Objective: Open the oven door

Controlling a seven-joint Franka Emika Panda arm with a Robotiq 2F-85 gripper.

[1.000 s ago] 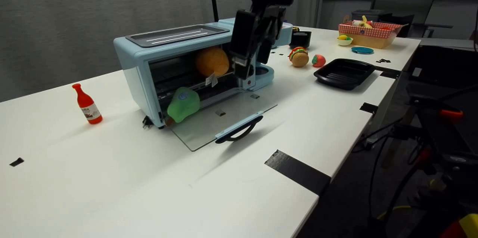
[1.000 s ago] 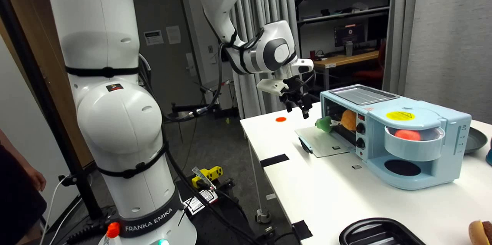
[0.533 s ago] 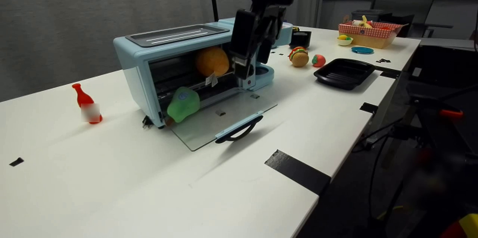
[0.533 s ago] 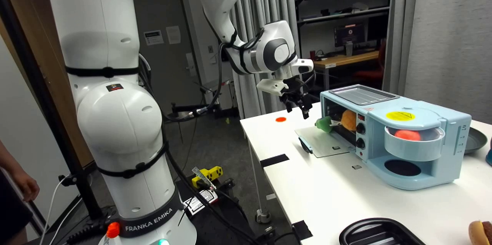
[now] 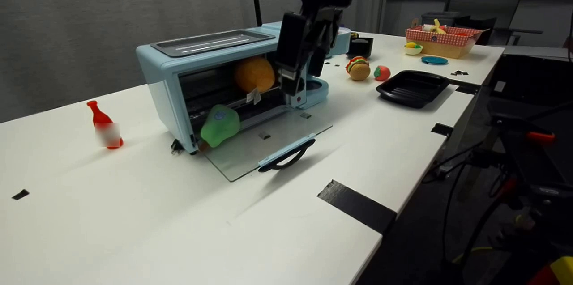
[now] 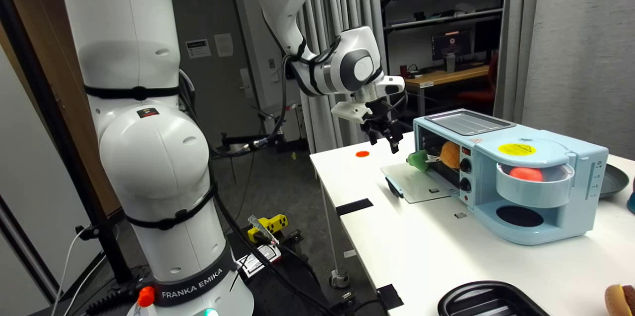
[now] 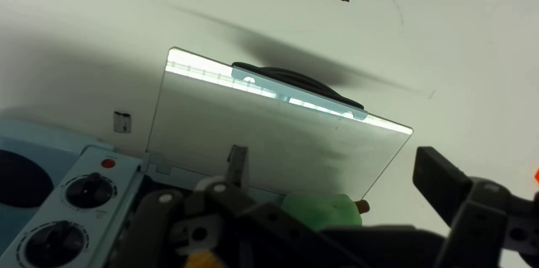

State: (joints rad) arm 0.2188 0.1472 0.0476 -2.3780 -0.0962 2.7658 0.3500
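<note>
The light-blue oven (image 5: 156, 74) stands on the white table, also visible in an exterior view (image 6: 446, 130). Its oven door (image 5: 277, 135) is swung down and lies nearly level in front of the opening. It is a clear glass panel with a pale blue strip and a black bar handle (image 5: 288, 159) at its outer edge. The door also shows in the wrist view (image 7: 269, 133). My gripper (image 5: 305, 74) is raised in front of the oven, above the door and apart from it. In the wrist view its two fingers (image 7: 337, 171) are wide apart with nothing between them.
A green pear-like toy (image 5: 220, 125) rests at the oven's opening over the door's inner corner. An orange ball (image 5: 254, 74) sits inside. A red bottle (image 5: 105, 126) stands beside the oven. A black tray (image 5: 412, 88), toy burger (image 5: 358, 69) and strawberry (image 5: 382, 73) lie farther along.
The arm, gripper, oven and door have not visibly moved. A person at the edge of an exterior view has moved out of the picture.
</note>
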